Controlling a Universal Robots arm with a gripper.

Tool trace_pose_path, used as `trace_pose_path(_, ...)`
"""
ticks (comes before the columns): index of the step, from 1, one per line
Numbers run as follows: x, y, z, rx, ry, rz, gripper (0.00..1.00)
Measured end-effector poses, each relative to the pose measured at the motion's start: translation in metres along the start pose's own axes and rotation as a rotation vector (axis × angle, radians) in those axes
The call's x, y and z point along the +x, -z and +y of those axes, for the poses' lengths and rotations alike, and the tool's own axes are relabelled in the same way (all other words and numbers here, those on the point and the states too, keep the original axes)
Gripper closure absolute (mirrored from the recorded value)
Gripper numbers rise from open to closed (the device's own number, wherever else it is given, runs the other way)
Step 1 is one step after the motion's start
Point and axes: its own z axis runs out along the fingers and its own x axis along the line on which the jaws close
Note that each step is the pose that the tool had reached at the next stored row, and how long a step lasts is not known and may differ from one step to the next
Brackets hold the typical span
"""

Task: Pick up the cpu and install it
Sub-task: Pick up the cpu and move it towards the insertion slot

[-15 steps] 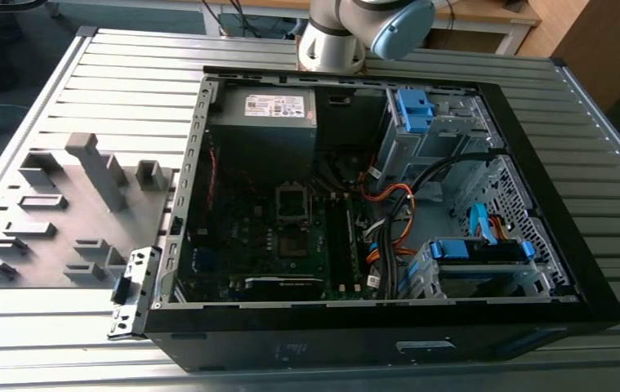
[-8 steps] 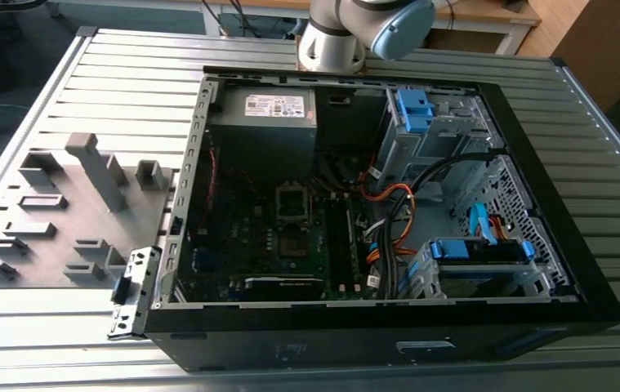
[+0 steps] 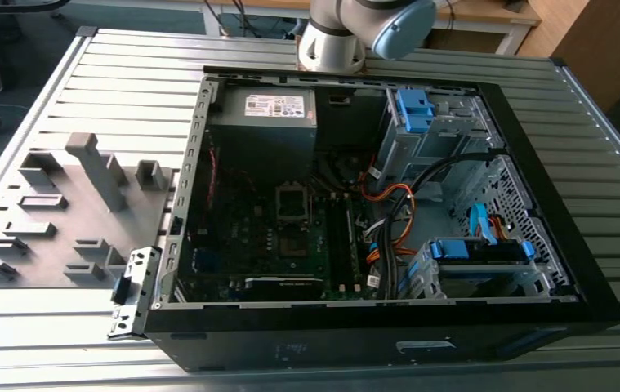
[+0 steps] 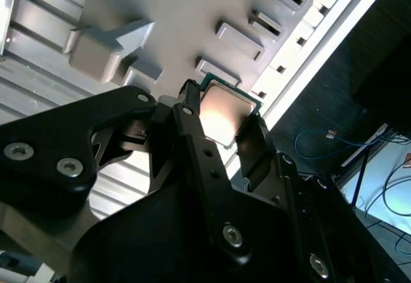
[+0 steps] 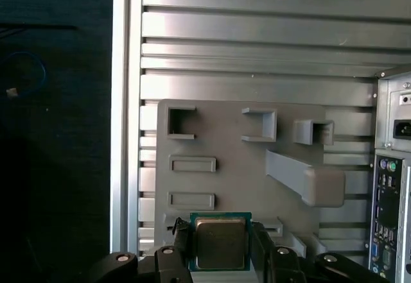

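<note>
Over grey fixture tray [image 5: 231, 145], hand [image 5: 220, 249] gripping cpu [image 5: 220, 237] by edges

The arm [image 3: 359, 28] carries its black hand [image 5: 219, 237], two fingers [image 5: 182, 243] clamped on opposite edges of the cpu [image 5: 220, 252].

On inspection, the cpu [image 5: 220, 241] has a dull silver top and green border. The tool [image 5: 220, 249] is black. The fixture plate [image 5: 218, 135] is plain grey. The worktop [image 5: 257, 33] is silver, ribbed in parallel strips. The computer case [image 3: 397, 339] is black, with blue brackets [image 3: 413, 108] and orange cables [image 3: 394, 189].

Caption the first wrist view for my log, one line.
The gripper holds the cpu by its edges between its jaws, above the grey fixture plate on the slatted table.
</note>
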Motion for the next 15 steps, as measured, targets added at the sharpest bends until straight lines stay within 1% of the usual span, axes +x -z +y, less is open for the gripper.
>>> trace_pose_path(8, -0.0286, -0.0014, -0.0029, 0.0, 0.0, 0.0024, 0.53)
trace_pose_path(15, -0.0554, -0.0028, -0.0051, -0.0001, 0.0, 0.004, 0.53)
